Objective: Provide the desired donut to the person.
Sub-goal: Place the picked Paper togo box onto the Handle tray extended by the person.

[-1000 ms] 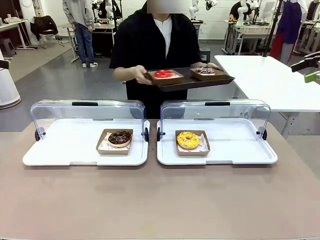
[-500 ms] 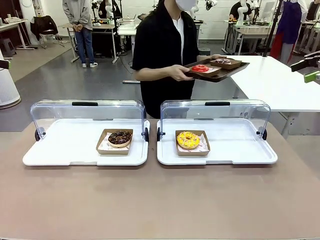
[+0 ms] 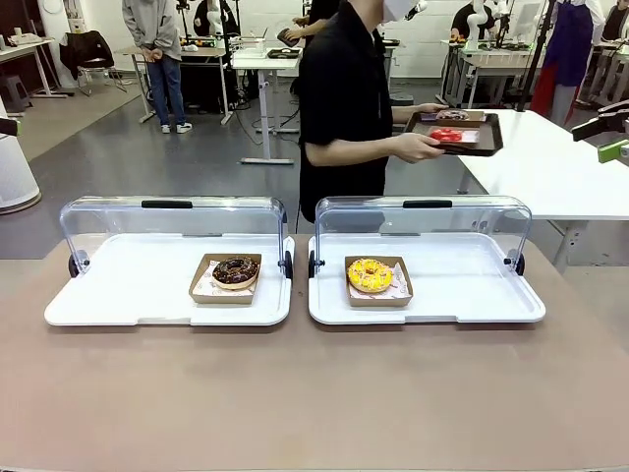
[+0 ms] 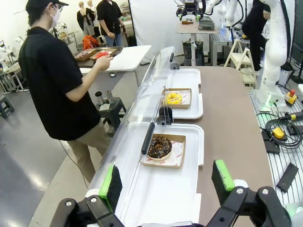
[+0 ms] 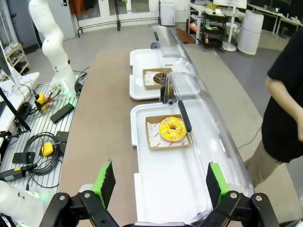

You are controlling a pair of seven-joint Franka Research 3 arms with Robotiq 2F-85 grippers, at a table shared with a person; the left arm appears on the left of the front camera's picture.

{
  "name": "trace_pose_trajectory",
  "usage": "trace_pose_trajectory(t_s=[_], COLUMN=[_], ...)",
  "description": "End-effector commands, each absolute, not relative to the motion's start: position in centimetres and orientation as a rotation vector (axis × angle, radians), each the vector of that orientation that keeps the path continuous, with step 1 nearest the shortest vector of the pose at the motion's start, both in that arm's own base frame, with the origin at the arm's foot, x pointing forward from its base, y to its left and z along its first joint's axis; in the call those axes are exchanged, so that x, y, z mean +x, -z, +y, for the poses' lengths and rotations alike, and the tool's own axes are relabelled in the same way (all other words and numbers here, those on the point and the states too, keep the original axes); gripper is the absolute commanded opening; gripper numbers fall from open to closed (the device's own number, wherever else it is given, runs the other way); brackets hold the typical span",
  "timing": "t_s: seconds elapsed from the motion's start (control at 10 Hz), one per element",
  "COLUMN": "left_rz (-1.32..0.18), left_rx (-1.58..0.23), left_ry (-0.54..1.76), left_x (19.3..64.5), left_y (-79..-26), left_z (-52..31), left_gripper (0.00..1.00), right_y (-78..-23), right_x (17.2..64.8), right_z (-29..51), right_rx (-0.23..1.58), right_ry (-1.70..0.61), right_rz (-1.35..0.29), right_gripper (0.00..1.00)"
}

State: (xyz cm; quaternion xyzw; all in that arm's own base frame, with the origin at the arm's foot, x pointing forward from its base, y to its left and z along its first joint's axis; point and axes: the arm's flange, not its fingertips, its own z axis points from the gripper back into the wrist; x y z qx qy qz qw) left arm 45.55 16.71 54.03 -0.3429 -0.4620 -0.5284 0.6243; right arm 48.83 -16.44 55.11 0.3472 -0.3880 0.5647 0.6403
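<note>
Sitting in card trays on my white display trays, the chocolate donut [image 4: 160, 147] lies ahead of my left gripper [image 4: 167, 183], the yellow donut [image 5: 172, 128] ahead of my right gripper [image 5: 158, 182]; I see both with jaws wide, empty. Beyond them, the person [image 3: 346, 108] stands side-on, holding a dark tray [image 3: 457, 133] over the neighbouring white table [image 3: 541, 162].
</note>
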Motion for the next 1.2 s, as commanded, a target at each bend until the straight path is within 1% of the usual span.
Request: trace_pose_trajectory(t_s=[0.0,1.1], left_rz=[-1.07,-1.07], left_rx=[-0.781,-0.781], left_ry=[1.221,1.221], left_x=[45.41,45.41], left_y=[-54.06,-54.06], left_z=[16.79,16.79], left_gripper=[1.0,1.0], right_y=[-55.16,-55.16], right_x=[48.8,48.8], right_z=[-16.4,-16.4], right_rx=[0.794,0.794], right_ry=[-1.282,-1.282], right_rz=[-0.874,-0.874], right_gripper=[1.0,1.0])
